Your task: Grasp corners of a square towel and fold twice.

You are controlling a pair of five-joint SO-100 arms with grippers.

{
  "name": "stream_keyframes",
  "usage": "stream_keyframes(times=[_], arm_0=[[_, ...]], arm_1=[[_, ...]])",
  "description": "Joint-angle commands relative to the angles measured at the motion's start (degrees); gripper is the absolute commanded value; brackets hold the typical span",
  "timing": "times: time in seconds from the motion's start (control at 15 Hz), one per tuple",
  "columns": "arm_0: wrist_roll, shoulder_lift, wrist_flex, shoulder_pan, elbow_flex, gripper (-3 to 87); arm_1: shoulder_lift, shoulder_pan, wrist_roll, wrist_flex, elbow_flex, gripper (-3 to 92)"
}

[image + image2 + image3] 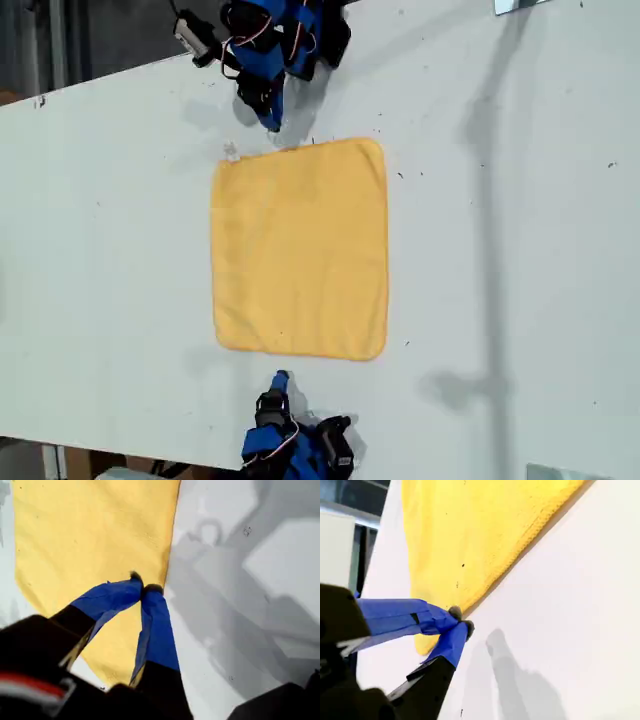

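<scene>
We read no writing anywhere. The towel [300, 250] lies flat on our table [520, 250]; wrist views show my first gripper [142, 587] and my second gripper [460, 617] closed, empty.

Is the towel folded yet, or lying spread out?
Spread out. The towel lies flat as one full square on the table, all four corners showing, no fold.

Bright, even light, soft shadows across the white table [520, 250], wrist views perhaps slightly blurred up close.
</scene>
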Motion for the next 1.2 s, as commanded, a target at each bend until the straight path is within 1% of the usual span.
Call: stream_keyframes(times=[0.0, 0.13, 0.27, 0.4, 0.53, 0.67, 0.73, 0.87, 0.93, 1.0, 1.07, 1.13], arm_0=[[-20.39, 0.18, 1.32, -5.89, -1.58, -0.9], [-19.95, 0.26, 0.88, -5.8, -1.58, -1.2], [-20.13, 0.26, 0.44, -5.71, -1.32, -1.2], [-20.65, 0.26, 0.88, -5.63, -1.41, -1.2], [-23.2, 0.26, 2.29, -6.59, -1.41, -0.6], [-23.29, 0.26, 2.11, -5.71, -1.14, 1.3], [-23.73, 0.26, 0.53, -4.48, -0.44, 0.7], [-23.99, 0.26, 0.0, -4.48, 0.0, 1.2], [-24.26, 0.26, 0.18, -4.57, 0.0, 1.8], [-24.52, 0.26, 0.26, -4.66, 0.0, 1.8], [-24.35, 0.26, 0.53, -4.92, -0.09, 1.8], [-23.47, 0.26, 1.05, -5.1, -0.62, -0.1]], arm_1=[[-0.26, 8.79, -2.29, 2.02, -3.34, 0.0], [-0.26, 6.86, -2.29, 2.99, -4.22, 0.0], [-0.26, 0.88, -2.2, 2.37, -3.6, 1.9], [-0.26, 2.37, -2.64, 2.02, -3.43, 0.0], [-0.26, 0.53, -2.64, 2.46, -3.78, 0.2], [-0.26, -1.41, -3.25, 3.16, -4.48, 4.1], [-0.26, -2.29, -3.78, 2.11, -3.6, 7.5], [-0.26, -3.78, -8.96, -3.16, -1.41, 13.1], [-0.26, -4.04, -9.93, -3.87, -1.14, 14.1], [-0.26, -3.43, -10.37, -3.69, -0.97, 13.7], [-0.26, -3.08, -10.37, -3.6, -0.97, 11.3], [-0.26, -2.9, -10.37, -3.6, -0.97, 10.6]])
